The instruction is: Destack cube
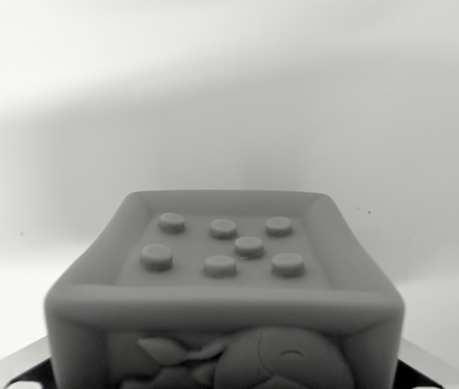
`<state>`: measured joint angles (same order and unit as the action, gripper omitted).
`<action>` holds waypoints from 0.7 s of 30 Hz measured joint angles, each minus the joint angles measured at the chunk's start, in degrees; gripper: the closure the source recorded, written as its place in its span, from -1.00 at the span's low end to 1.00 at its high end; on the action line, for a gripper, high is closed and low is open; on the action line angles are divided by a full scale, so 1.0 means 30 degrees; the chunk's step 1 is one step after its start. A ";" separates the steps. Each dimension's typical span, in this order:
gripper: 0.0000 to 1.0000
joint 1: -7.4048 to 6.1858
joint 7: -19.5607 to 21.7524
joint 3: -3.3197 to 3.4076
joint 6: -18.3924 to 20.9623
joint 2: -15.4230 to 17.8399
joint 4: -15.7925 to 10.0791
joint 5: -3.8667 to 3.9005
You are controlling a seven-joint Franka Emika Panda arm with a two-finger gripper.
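Observation:
A soft grey cube [225,284] fills the lower middle of the wrist view, very close to the camera. Its upper face is recessed and carries several round studs [221,243]. The face toward the camera shows a raised animal figure [246,361], cut off by the bottom edge. My gripper [225,382] straddles the cube: only slivers of its fingers show, one at the bottom left corner [27,369] and one at the bottom right [428,373], each pressed against a side of the cube. No second cube is visible; anything under this one is hidden.
Behind the cube lies a plain pale surface [229,97], out of focus, with a broad soft shadow [92,162] across its middle.

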<state>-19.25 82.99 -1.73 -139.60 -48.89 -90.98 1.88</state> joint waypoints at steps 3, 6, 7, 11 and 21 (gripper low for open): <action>1.00 -0.0003 0.0001 0.0004 -0.0105 -0.0178 0.0078 0.0000; 1.00 -0.0004 0.0002 0.0010 -0.0213 -0.0346 0.0136 0.0000; 1.00 -0.0004 0.0002 0.0011 -0.0237 -0.0391 0.0158 0.0000; 1.00 -0.0007 0.0002 0.0013 -0.0301 -0.0541 0.0253 0.0000; -1.00 -0.0012 0.0003 0.0018 -0.0355 -0.0625 0.0292 0.0000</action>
<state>-19.29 83.00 -1.67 -140.66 -50.77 -90.11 1.88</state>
